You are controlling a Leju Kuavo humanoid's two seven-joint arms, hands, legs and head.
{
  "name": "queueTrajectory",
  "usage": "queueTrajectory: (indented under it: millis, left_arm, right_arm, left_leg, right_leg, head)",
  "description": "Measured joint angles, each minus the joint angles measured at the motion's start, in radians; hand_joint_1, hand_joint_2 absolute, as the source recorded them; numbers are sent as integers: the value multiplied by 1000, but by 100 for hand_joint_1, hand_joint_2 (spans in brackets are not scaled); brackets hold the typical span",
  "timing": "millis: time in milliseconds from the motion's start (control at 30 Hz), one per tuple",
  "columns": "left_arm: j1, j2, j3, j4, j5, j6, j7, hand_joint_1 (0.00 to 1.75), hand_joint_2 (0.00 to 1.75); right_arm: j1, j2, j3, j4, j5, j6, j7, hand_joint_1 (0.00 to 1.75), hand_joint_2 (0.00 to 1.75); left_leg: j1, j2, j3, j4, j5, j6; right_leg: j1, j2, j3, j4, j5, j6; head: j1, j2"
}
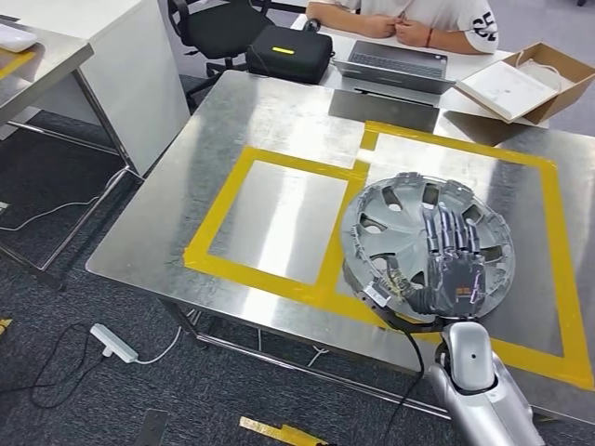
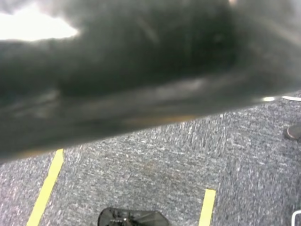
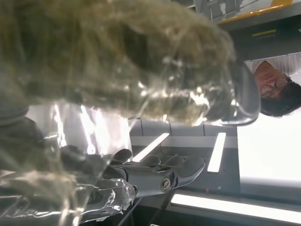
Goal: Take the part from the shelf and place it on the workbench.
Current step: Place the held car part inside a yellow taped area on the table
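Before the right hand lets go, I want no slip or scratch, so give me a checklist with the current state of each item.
1. Hubcap over the workbench: ok, it lies above the steel top.
2. Hubcap inside the right-hand yellow tape frame: not ok, its near-left rim overlaps the tape.
3. Right hand on the hubcap: ok, fingers spread across its face.
4. Hubcap fully resting flat: cannot tell.
5. Laptop and cardboard box clear of the part: ok.
6. Left hand state: cannot tell, its wrist view is blurred.
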Motion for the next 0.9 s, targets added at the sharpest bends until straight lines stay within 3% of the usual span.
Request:
queueTrajectory:
  millis: [33,100,167,267,333,433,467,500,533,633,700,800,867,900]
  left_arm:
    - [0,-1,0,0,0,0,0,0,0]
    - [0,-2,0,0,0,-1,0,0,0]
    - [0,-2,1,0,0,-1,0,0,0]
    - [1,-1,1,0,4,-1,-1,0,0]
    - [2,2,2,0,7,-1,-2,0,0]
    - [5,4,6,0,14,-1,-3,0,0]
    - [8,5,8,0,16,-1,-3,0,0]
    - [10,6,12,0,17,-1,-3,0,0]
    - [12,9,15,0,17,-1,-3,0,0]
    - [11,15,20,0,14,1,-1,0,0]
    - [9,15,22,0,12,3,1,0,0]
    - [16,13,26,0,8,12,3,0,0]
    - [18,11,27,0,4,31,5,0,0]
    - [18,10,29,0,3,41,8,0,0]
  right_arm:
    - [1,0,0,-1,0,0,0,0,0]
    - [1,0,-1,-4,0,0,0,0,0]
    - [-1,0,-1,-9,0,10,-1,0,0]
    - [0,-3,-1,-16,0,66,-17,0,0]
    - [-3,-10,-1,-20,0,146,-49,0,0]
    - [-28,-29,1,-14,-9,344,-158,0,0]
    - [-44,-39,2,-5,-18,423,-207,0,0]
    - [-67,-51,6,8,-30,504,-258,0,0]
    - [-96,-65,13,24,-45,578,-304,0,0]
    - [-199,-112,56,72,-96,733,-399,0,0]
    - [-231,-132,76,84,-148,690,-391,0,0]
    - [-160,-110,44,29,-321,379,-385,0,0]
    - [-63,-57,-7,-66,-536,179,-470,0,0]
    - [-11,-27,-34,-125,-669,122,-528,0,0]
  left_leg:
    - [0,0,1,0,0,0]
    - [-1,-1,3,1,-1,-2]
    - [-5,-1,1,4,-3,-9]
    - [-6,-1,-2,6,-4,-24]
    - [-5,-1,-12,36,-29,-35]
    - [2,0,-88,208,-123,-49]
    - [5,0,-112,262,-141,-52]
    - [6,0,-124,287,-141,-53]
    - [7,0,-116,271,-120,-52]
    - [7,0,-31,89,-24,-45]
    - [5,-1,-1,22,-8,-38]
    - [6,-4,1,12,-10,-21]
    - [9,-5,4,7,-8,-8]
    - [9,-5,5,6,-9,-3]
  right_leg:
    - [0,0,15,-32,26,-1]
    - [0,-1,84,-171,92,-7]
    - [2,0,139,-274,119,-15]
    - [4,1,151,-292,119,-29]
    - [-1,0,153,-296,123,-40]
    - [-3,-2,152,-297,124,-49]
    - [-3,-2,151,-297,125,-50]
    - [-3,-1,150,-297,125,-49]
    - [-3,-1,150,-297,125,-49]
    - [-2,0,151,-294,125,-40]
    - [2,-2,148,-293,126,-28]
    - [4,-7,146,-293,121,-13]
    - [3,-6,119,-238,81,-8]
    - [2,-4,89,-175,47,-8]
  head:
    - [0,0]
    - [0,0]
    - [-1,0]
    - [-2,0]
    - [-5,0]
    - [-10,0]
    - [-10,0]
    - [-10,0]
    - [-10,0]
    - [-10,0]
    - [-9,0]
    - [-8,0]
    - [-7,0]
    - [-6,0]
